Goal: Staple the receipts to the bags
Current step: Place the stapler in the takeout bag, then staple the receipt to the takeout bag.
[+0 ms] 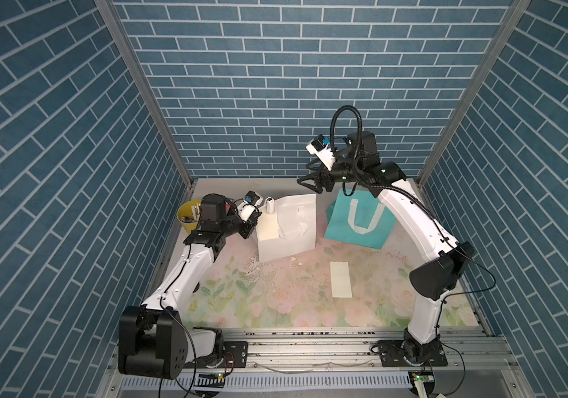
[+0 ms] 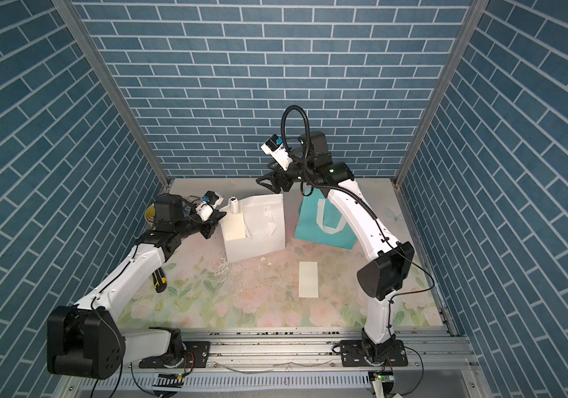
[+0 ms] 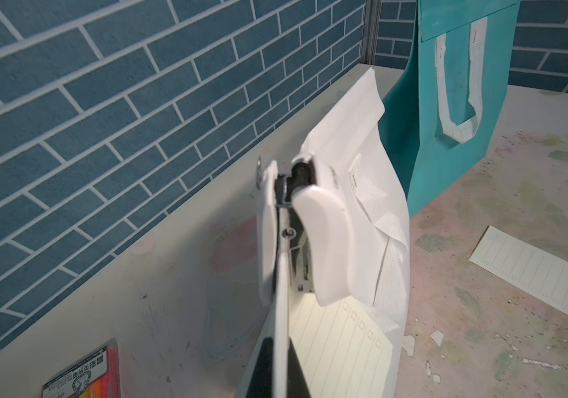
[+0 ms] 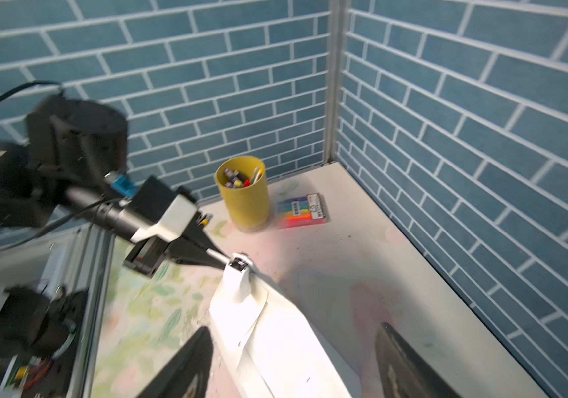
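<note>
**Item 1. White bag** (image 1: 296, 237): lies flat on the surface (image 1: 275, 310), toward the far-left corner, with its handles folded onto its face.

**Item 2. Receipt** (image 1: 268, 228): lies on the white bag along its left edge, its far end under the stapler's mouth. Judged to be laid there so that one staple takes slip and bag together.

**Item 3. Stapler** (image 3: 320, 241): white, set over the bag's far-left corner with its mouth astride the bag and the receipt. Whether a staple is already in cannot be told.

**Item 4. Left jaws:** clenched on the white bag's top edge, beside the stapler, as the left wrist view shows. Judged to be holding the bag in place at the corner.

**Item 5. Right jaws:** spread wide and empty. They hang in the air above the far edge, between the two bags, touching nothing. In the right wrist view the white bag lies below, between the two fingers.

**Item 6. Teal bag** (image 1: 358, 220): lies flat at the far edge, right of centre, near the white bag. No receipt is on it.

**Item 7. Loose receipt** (image 1: 341, 279): lies on the bare surface, nearward of the teal bag and well apart from both jaws. Judged that this half of the task is not yet begun.

**Item 8. Cup** (image 4: 243, 193) and **marker pack** (image 4: 301, 210): stand in the far-left corner and have no part in the task.
</note>
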Robot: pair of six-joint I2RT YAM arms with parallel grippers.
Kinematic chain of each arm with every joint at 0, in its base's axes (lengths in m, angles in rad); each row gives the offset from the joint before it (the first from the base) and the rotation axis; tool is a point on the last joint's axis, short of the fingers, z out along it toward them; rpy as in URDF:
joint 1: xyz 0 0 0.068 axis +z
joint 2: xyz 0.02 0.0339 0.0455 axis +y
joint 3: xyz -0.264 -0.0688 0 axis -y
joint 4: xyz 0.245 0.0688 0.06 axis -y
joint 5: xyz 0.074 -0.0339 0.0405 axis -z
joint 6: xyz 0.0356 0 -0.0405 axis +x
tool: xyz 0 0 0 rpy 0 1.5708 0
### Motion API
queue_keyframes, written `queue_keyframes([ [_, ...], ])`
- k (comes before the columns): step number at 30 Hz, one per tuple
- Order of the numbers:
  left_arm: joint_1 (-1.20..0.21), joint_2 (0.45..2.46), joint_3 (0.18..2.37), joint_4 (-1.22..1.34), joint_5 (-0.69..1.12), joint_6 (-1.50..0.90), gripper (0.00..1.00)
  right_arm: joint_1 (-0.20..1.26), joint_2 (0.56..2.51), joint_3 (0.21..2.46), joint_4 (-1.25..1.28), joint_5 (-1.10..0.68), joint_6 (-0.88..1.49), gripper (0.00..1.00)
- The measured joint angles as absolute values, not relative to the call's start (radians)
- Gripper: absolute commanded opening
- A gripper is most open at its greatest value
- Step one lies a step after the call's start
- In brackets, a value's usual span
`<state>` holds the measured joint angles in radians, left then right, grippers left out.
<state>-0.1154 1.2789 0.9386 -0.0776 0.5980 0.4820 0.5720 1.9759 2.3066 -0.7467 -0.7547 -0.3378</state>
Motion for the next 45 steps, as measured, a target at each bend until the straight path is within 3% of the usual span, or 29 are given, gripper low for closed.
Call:
queue_keyframes([
  [3,-0.116,1.278,0.947,-0.097,0.607,0.498,0.0,0.579,2.056,2.447,-0.921,-0.861,-0.481,0.76],
  [11,-0.144,1.277,0.99,-0.173,0.619,0.58,0.0,0.603,2.144,2.449,-1.098,-1.066,-0.681,0.75],
  [23,-0.186,1.288,1.013,-0.236,0.649,0.683,0.0,0.661,2.18,2.395,-1.027,-1.033,-0.784,0.73],
  [45,-0.194,1.301,1.025,-0.276,0.655,0.746,0.0,0.64,2.295,2.408,-0.941,-1.037,-0.863,0.74],
])
